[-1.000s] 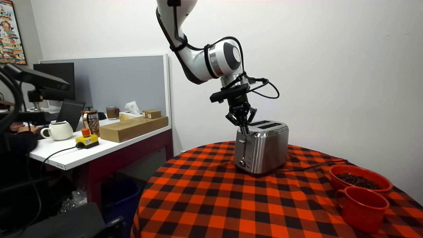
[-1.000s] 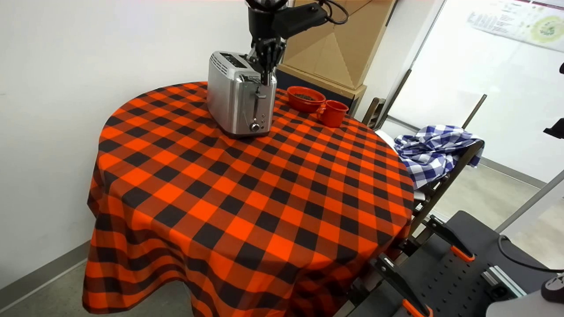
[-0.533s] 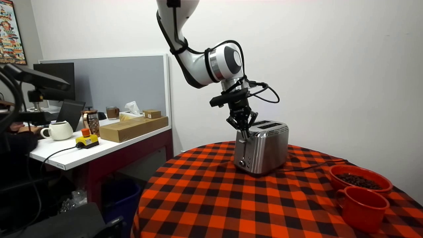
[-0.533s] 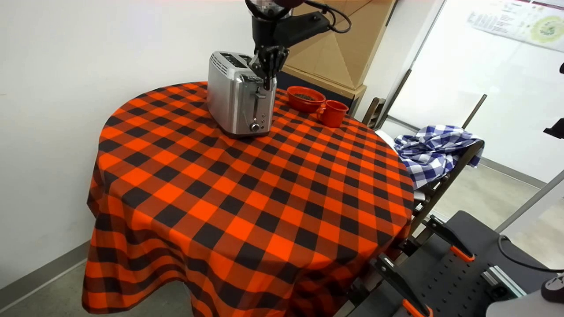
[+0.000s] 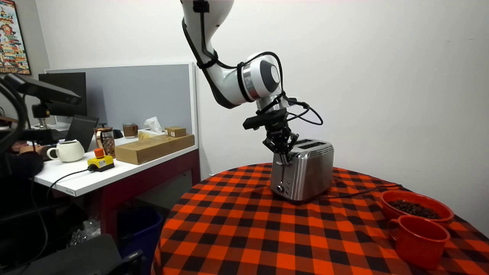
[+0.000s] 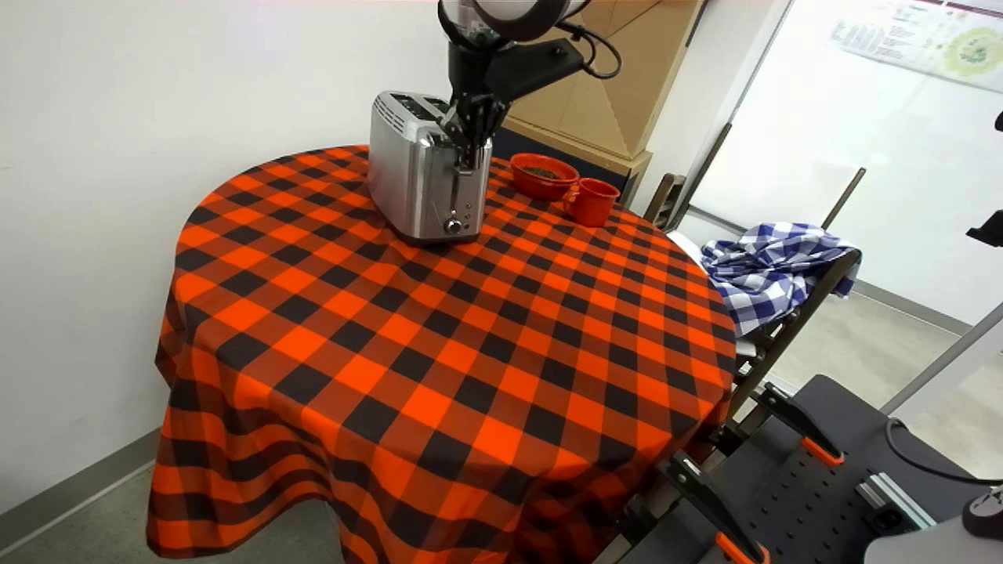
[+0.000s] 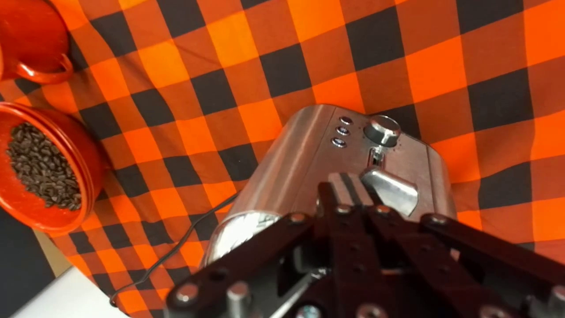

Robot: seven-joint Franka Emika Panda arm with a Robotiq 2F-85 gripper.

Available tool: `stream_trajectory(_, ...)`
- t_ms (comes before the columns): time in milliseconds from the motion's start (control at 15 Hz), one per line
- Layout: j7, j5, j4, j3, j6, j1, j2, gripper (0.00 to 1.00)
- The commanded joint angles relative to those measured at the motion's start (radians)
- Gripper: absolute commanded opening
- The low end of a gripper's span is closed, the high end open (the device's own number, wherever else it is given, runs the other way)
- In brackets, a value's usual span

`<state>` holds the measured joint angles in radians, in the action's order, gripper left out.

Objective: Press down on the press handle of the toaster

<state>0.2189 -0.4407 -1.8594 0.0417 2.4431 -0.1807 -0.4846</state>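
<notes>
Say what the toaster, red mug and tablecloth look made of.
Toaster: brushed metal, probably steel, given its streaky silver sheen.
Red mug: glossy by its highlights; ceramic or enamelled metal, can't tell which.
Tablecloth: matte fabric, shown by its soft hanging folds.

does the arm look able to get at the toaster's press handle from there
Likely yes: the closed fingers are right by the press handle, and nothing visible blocks them; contact is unclear.
</notes>
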Motion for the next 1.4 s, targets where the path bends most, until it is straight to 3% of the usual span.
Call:
stream_trajectory(0,0.025,-0.015,0.007,0.017,0.044,-0.021,-0.025,0.00)
stream_trajectory(1333,-0.012,-0.004,0.054,0.008,0.022,-0.050,-0.169,0.00)
